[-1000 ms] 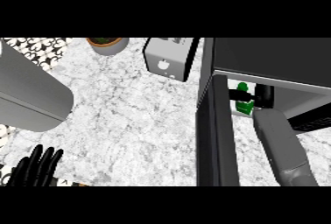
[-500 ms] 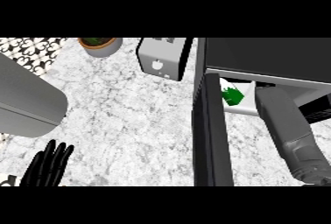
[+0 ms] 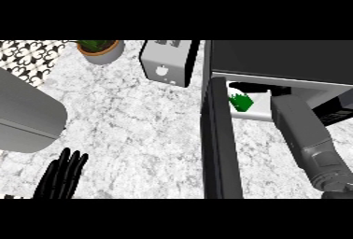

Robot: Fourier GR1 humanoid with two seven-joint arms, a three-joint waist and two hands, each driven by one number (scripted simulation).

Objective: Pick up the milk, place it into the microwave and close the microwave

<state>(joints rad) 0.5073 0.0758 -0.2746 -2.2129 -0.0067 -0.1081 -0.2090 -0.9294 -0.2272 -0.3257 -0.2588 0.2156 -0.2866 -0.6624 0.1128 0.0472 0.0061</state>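
Far left, a big grey rounded vessel [image 3: 27,116] sits on the marble surface [image 3: 138,126]; just below it the left hand [image 3: 62,176] rests near the lower edge, fingers straight and released, holding nothing. It has drifted a bit to the right vs a sec ago. Plant pot [image 3: 101,49] and toaster [image 3: 167,63] stand at the back, untouched. The microwave door [image 3: 221,144] hangs wide open, seen edge-on. Inside the microwave [image 3: 276,58], the milk [image 3: 244,103] now shows more of its white side w/ the green mark than before, and the right forearm [image 3: 310,140] has pushed deeper in, so placing looks approx done; letting go, pulling out and shutting the door are prob still to come. The right hand [image 3: 265,88] is only a dark shape at the forearm's end, and whether it's gripping can't be told. The carton seems upright, long axis vertical, green mark facing the door side
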